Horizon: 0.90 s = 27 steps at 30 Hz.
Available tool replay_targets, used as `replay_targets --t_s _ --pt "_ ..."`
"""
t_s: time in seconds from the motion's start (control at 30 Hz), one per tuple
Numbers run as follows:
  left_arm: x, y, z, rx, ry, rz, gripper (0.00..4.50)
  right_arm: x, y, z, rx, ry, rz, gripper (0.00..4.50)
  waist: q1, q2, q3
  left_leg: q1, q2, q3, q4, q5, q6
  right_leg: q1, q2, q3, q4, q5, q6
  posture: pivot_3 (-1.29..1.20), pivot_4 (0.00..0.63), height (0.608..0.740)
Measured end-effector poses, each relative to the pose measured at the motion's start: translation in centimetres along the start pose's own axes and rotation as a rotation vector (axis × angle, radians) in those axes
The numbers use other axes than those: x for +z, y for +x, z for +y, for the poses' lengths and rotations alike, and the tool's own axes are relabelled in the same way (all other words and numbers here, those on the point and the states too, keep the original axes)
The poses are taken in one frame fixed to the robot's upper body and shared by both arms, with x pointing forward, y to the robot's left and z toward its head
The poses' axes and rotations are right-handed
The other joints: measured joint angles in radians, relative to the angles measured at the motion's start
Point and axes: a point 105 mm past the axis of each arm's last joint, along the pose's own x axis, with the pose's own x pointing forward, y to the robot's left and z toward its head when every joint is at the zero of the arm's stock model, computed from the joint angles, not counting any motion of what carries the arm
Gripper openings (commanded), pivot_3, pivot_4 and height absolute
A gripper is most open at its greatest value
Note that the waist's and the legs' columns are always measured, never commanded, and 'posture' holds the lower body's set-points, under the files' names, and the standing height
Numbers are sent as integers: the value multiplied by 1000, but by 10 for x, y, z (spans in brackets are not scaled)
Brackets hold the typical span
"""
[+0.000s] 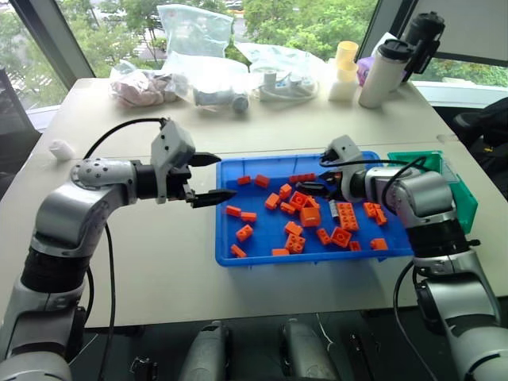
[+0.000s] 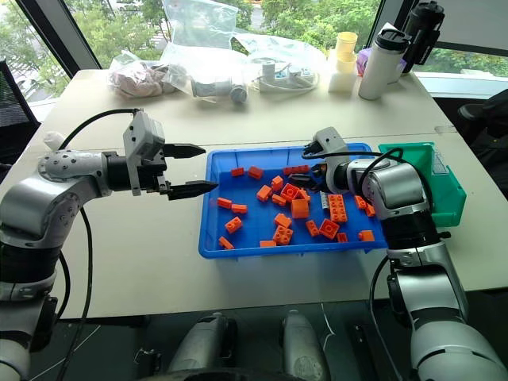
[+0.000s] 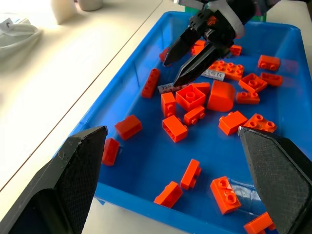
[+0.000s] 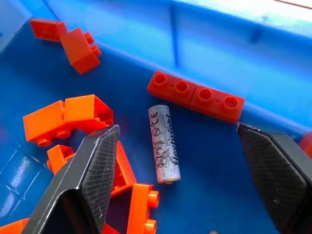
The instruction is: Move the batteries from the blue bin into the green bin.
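We see the pale table [image 1: 333,127] bearing the blue bin [image 1: 262,258] set back from its front edge, the landmark for what follows. The green bin [image 1: 464,202] stands touching the blue bin's right end; it is one small, deep teal box.

From the head views the blue bin looks filled with orange bricks [image 1: 309,216], some two dozen scattered over its floor, and the batteries are hard to pick out. The right wrist view brings one battery [image 4: 164,143] into plain sight: a grey-silver cylinder with dark printed lettering, lying flat on the blue floor, just beside two short orange bricks end to end, with two studs each. The left wrist view shows two such grey cylinders [image 3: 173,87] among the bricks, below the right gripper's fingertips.

The left gripper [image 1: 205,179] hovers just outside the blue bin's left rim, its two black fingers spread wide with nothing between them. The right gripper [image 3: 181,64] reaches down into the blue bin near its far right part, its fingers also well apart, with the battery lying between them and untouched.
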Motion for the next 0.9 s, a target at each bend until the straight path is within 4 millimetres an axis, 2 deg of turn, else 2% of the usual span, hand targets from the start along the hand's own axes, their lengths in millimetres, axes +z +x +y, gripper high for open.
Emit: replay_targets --t_s 0.03,0.13,0.33,0.53,0.67,0.73,0.8,0.9 --pt "0 0 0 1 0 0 4500 -4 3 1 2 -1 18 3915 0 0 0 0 0 0 0 0 0 0 0 0 0 0 0 0 150 740" --pt "0 1 0 3 -1 -5 4500 -7 8 -2 -15 -28 35 3031 1 0 0 0 0 1 0 0 0 0 0 0 0 0 0 0 150 740" --pt "1 3 -1 4 -9 -20 4500 -8 15 -4 -46 -96 42 40 0 -1 0 0 0 1 0 0 0 0 0 0 1 0 0 0 150 740" --pt "1 3 0 6 -9 -20 4500 -9 13 0 -39 -110 38 37 0 -1 0 1 0 1 0 0 0 0 0 0 2 0 0 0 150 740" --pt "1 2 -1 -6 -6 -14 4500 -3 -1 -1 -55 -85 11 37 3 -1 0 0 0 1 0 0 -1 -1 -1 0 3 0 0 0 150 740" --pt "1 3 -2 -11 -8 -18 4500 9 -16 -5 -78 -69 -41 37 5 -1 0 0 0 1 0 0 -1 -1 -1 0 3 0 0 0 150 740" --pt "7 9 -6 -34 -22 -65 4500 27 -43 -17 -124 -16 -134 37 10 0 0 0 -1 1 0 0 -1 -1 -2 0 3 0 0 0 150 740" --pt "19 22 -15 -93 -45 -150 4500 55 -93 -41 -241 53 -313 37 12 -1 0 -1 -1 0 1 0 0 -1 -2 0 2 0 0 0 150 740"
